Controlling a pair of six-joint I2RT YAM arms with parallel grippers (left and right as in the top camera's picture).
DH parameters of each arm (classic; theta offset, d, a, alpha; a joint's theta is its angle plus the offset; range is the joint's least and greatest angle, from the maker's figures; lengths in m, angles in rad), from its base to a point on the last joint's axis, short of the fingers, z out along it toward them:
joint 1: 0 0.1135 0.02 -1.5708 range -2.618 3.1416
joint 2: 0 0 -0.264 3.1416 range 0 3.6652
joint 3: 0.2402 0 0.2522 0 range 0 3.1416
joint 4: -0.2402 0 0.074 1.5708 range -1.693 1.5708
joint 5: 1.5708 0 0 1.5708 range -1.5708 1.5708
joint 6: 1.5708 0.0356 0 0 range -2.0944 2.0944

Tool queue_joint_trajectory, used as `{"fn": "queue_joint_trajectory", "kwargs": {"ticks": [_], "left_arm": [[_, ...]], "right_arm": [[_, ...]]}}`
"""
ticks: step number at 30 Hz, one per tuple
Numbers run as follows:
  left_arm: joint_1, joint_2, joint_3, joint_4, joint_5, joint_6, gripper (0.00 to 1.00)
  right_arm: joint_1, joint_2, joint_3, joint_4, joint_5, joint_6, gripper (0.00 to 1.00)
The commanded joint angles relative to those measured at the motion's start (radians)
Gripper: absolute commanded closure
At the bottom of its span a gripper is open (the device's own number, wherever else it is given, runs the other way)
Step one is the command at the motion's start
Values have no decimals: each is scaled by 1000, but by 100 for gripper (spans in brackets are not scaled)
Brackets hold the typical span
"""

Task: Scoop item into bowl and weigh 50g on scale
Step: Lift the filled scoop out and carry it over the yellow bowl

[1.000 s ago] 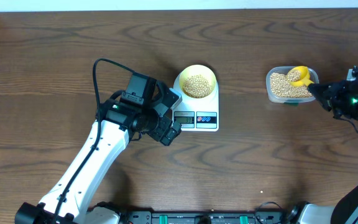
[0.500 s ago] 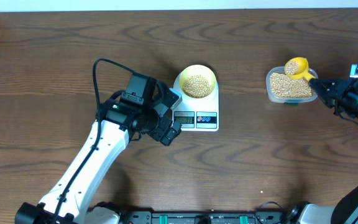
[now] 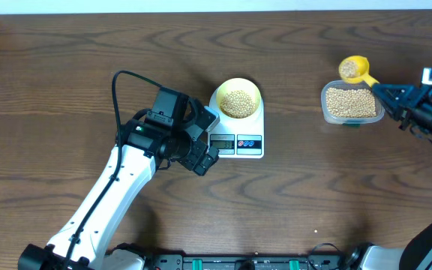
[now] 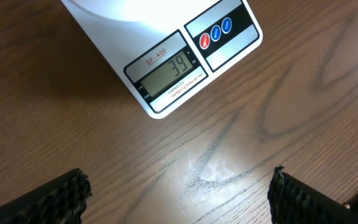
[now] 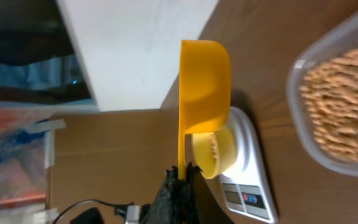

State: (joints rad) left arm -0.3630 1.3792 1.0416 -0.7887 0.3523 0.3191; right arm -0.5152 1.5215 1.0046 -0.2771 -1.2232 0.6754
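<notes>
The pale yellow-green bowl (image 3: 256, 91) stands on the white scale (image 3: 250, 142) and holds a heap of tan beans (image 3: 237, 103). In the left wrist view the scale (image 4: 166, 62) shows 39 on its display. My left gripper (image 3: 205, 161) hovers open just in front of the scale, and its jaws (image 4: 179, 186) have only bare table between them. My right gripper (image 3: 381, 90) is shut on the handle of a yellow scoop (image 3: 353, 69). The scoop carries beans and is held level behind the clear container (image 3: 351, 103). In the right wrist view the scoop (image 5: 204, 81) is seen edge-on, with the bowl (image 5: 219, 152) beyond it.
The clear plastic container of beans (image 5: 340, 106) sits at the right of the table, close under my right arm. A black cable (image 3: 118, 90) loops over my left arm. The table's far edge meets a white wall (image 3: 216, 6).
My right gripper has lifted the scoop out of the container's beans and moved it toward the far edge. The left arm has not moved.
</notes>
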Motion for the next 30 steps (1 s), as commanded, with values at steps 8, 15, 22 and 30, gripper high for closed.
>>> {"fn": "queue_joint_trajectory", "kwargs": {"ticks": [8, 15, 22, 30], "left_arm": [[-2, -3, -2, -4, -6, 17, 6], [-2, -3, -2, -4, -6, 17, 6], [-2, -3, -2, -4, -6, 17, 6], [-2, -2, -2, -4, -6, 17, 6]], "right_arm": [[227, 5, 7, 171, -23, 224, 98], [345, 5, 7, 289, 14, 309, 97], [428, 5, 7, 297, 118, 306, 99], [506, 5, 7, 321, 267, 292, 99]]}}
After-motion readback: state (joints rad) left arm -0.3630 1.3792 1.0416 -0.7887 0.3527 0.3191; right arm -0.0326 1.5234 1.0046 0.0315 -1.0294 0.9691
